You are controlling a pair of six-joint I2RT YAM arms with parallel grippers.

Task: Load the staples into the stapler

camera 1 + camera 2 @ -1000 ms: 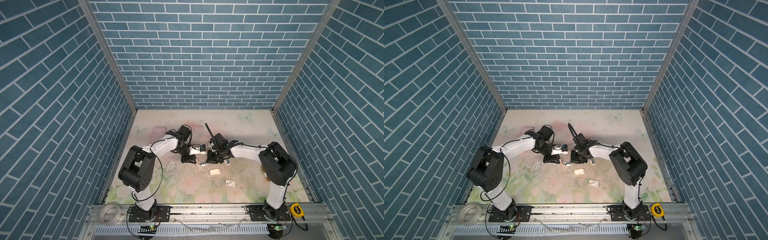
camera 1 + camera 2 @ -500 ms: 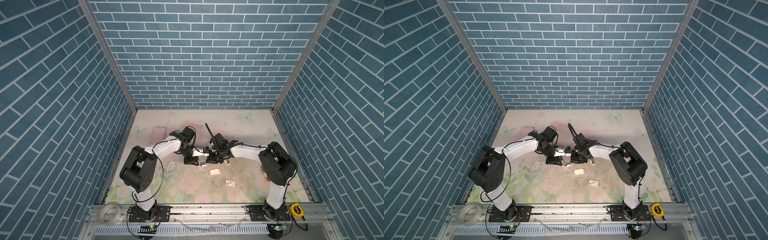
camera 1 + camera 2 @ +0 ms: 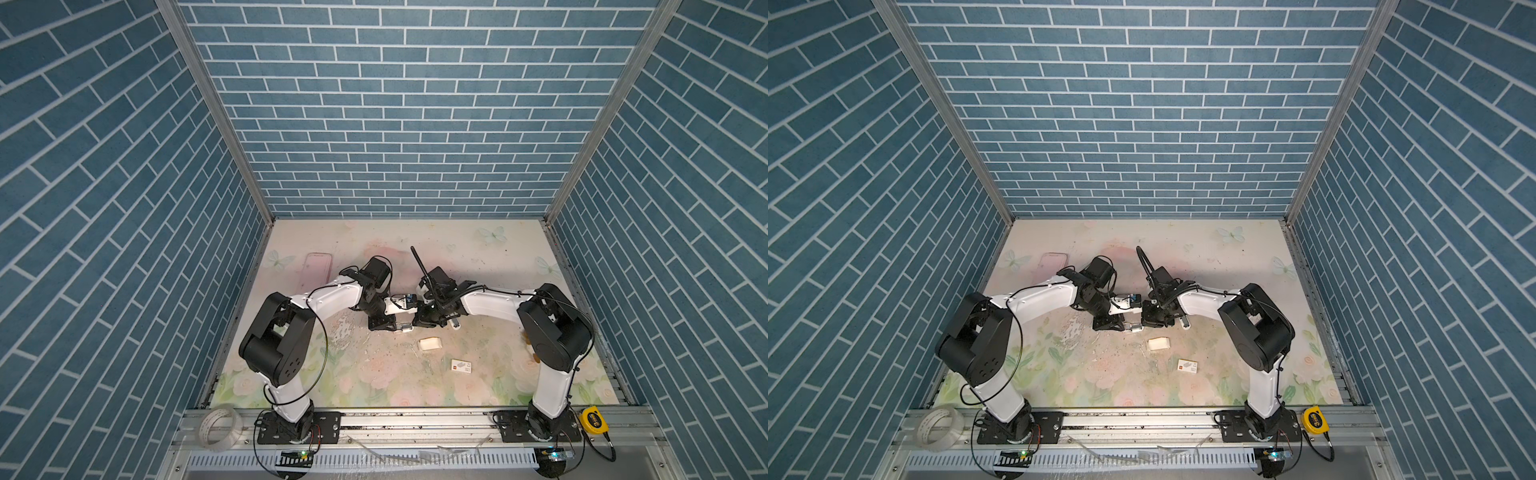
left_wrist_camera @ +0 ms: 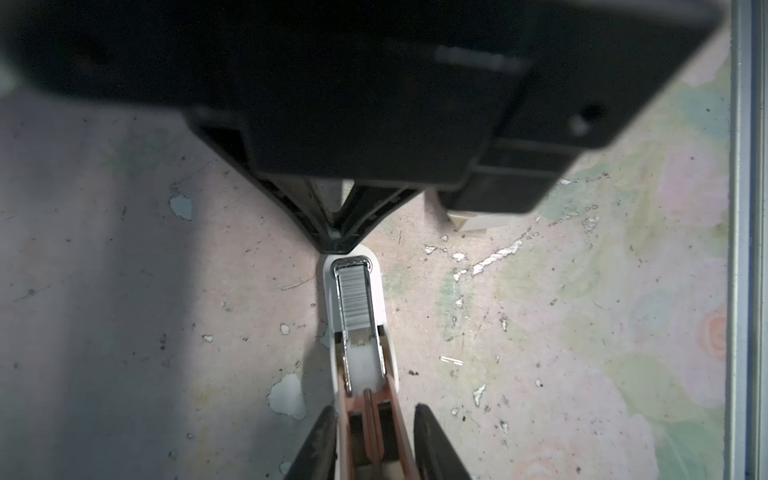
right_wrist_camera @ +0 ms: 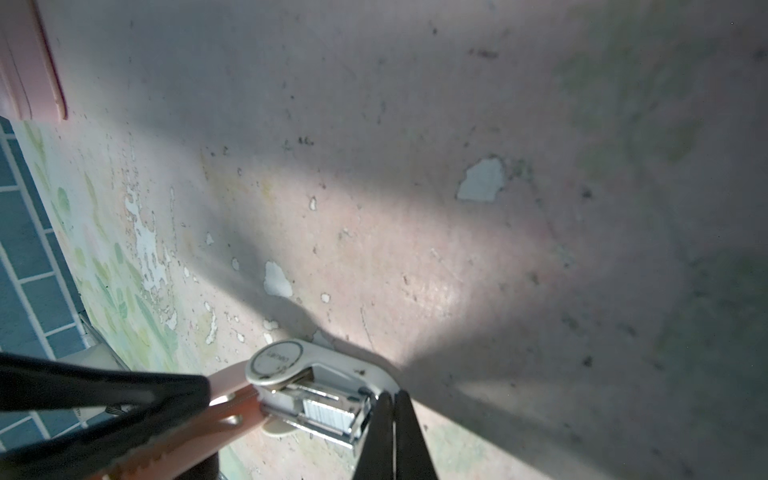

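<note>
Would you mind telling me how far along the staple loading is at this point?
Done: a strip of staples lies in the channel of the open stapler. In hand: the shut right gripper sits at the channel's front; the left gripper straddles the pink lid. Left: close the lid.

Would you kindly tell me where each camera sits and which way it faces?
Both top views: high above the front rail, facing down towards the back wall; left arm and right arm show whole.
Left wrist: on that arm, looking along the left gripper at the open stapler; right gripper faces it.
Right wrist: on that arm, looking past the shut right gripper at the stapler.
Shared: both wrist views show the staples in the stapler.
</note>
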